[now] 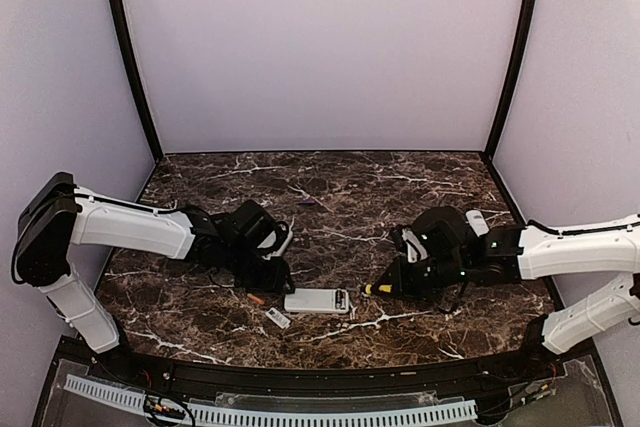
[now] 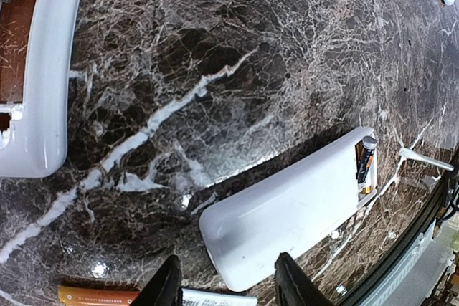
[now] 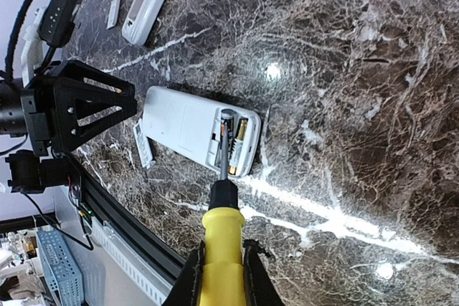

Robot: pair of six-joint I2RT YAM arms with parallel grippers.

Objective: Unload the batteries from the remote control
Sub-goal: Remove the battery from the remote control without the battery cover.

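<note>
From above, the remote control (image 1: 318,301) is lying back-up near the front of the worktop (image 1: 340,187), between the 2 arms. A loose battery (image 1: 256,299) is resting on the worktop just left of it, and a small white cover (image 1: 278,318) is lying near both. The left end effector (image 1: 272,269) is hovering close to the remote control's left end, but this view is not showing how its jaws stand. The right end effector (image 1: 398,279) is clenching the yellow-handled screwdriver (image 1: 375,289), which is pointing at the remote control's right end.

In the left wrist view, the left end effector (image 2: 229,288) is standing released. Its 2 fingers are apart and the near end of the remote control (image 2: 287,213) is showing between them. A seated battery (image 2: 366,166) is sitting in the open compartment at the far end. The loose battery (image 2: 97,295) is lying at the bottom edge with the cover (image 2: 215,297) just beside it. A second remote (image 2: 43,69) is filling the left edge.

In the right wrist view, the right end effector (image 3: 221,277) is grasping the screwdriver (image 3: 222,241) by its handle. The tip is still short of the compartment of the remote control (image 3: 183,123).
</note>
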